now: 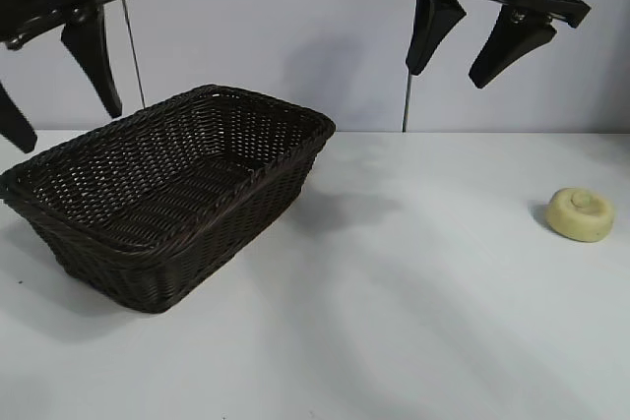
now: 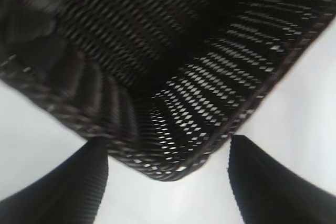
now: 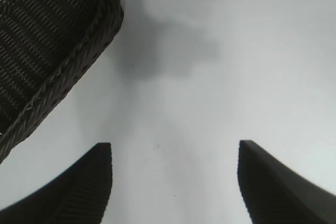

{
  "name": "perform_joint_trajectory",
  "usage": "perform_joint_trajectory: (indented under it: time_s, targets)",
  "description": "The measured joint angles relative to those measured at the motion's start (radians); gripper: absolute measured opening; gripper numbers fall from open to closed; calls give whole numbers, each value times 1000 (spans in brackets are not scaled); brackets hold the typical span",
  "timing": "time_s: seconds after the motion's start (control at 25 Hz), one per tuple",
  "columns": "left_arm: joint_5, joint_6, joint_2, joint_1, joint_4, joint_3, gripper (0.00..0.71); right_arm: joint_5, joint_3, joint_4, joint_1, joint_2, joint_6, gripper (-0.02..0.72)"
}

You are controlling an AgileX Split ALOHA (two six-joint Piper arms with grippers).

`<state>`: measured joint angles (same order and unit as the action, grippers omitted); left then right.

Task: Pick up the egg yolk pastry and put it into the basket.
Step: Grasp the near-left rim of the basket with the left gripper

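The egg yolk pastry (image 1: 581, 213), a small pale yellow domed bun with a knob on top, lies on the white table at the far right. The dark woven basket (image 1: 246, 184) stands at the left with nothing in it; its corner shows in the left wrist view (image 2: 210, 103) and its braided rim in the right wrist view (image 3: 68, 77). My right gripper (image 1: 451, 71) hangs open high above the table, left of and well above the pastry. My left gripper (image 1: 69, 125) hangs open above the basket's left end. Neither holds anything.
The white table (image 1: 394, 322) stretches bare between the basket and the pastry. A pale wall stands behind, with two thin vertical rods (image 1: 406, 100) against it.
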<state>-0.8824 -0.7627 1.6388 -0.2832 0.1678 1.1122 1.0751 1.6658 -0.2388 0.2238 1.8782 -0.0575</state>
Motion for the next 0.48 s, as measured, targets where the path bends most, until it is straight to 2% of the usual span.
perform_joint_trajectory:
  time_s: [0.2,0.48]
  targets:
    - [110,-78,0,0,-2,-72,480,3,0,0,0,0,0,495]
    - [193,-83,82,0,2,-77,480,5,0,0,0,0,0,495]
